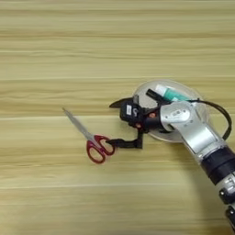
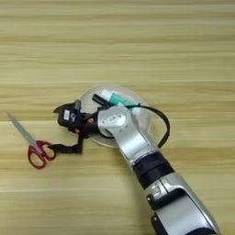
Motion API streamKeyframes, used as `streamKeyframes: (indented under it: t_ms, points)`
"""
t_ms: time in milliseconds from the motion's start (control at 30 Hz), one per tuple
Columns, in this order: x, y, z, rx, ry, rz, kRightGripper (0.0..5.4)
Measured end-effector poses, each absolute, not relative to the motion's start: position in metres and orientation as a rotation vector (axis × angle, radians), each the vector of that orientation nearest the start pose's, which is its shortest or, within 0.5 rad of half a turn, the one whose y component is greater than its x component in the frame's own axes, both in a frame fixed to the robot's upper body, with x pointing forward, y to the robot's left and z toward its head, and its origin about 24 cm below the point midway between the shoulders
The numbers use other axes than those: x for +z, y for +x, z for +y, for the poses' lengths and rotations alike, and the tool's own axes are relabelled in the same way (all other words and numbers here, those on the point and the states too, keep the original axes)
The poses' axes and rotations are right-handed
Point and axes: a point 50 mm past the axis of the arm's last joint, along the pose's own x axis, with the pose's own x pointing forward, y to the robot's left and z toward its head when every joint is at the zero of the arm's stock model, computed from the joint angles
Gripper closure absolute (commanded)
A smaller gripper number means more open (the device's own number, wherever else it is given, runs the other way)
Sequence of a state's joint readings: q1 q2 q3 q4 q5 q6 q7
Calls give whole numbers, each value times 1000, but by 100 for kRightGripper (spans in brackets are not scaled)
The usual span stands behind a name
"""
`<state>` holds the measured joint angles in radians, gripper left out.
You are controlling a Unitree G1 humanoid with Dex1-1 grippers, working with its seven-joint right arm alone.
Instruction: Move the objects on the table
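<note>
The gripper (image 1: pixel 114 124) is spread open, lower finger (image 1: pixel 123 143) touching the red handles of the scissors (image 1: pixel 90 140), which lie just left of it, blades slanting up-left on the table (image 1: pixel 55 50). Behind the wrist, the plate (image 1: pixel 195 98) holds a glue stick (image 1: pixel 169 94) and marker (image 1: pixel 156 97)

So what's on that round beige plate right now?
On the round beige plate lie a white-and-teal glue stick and a black marker. The silver forearm covers the plate's near part, so anything there is hidden.
</note>
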<state>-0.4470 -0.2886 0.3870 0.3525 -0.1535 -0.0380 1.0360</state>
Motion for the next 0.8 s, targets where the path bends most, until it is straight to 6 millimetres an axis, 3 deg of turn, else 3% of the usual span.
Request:
streamKeyframes:
  t_ms: [433, 800]
  points:
    - [49, 270, -101, 1494, -632, 196, 4]
    - [52, 268, -113, 1509, -635, 185, 4]
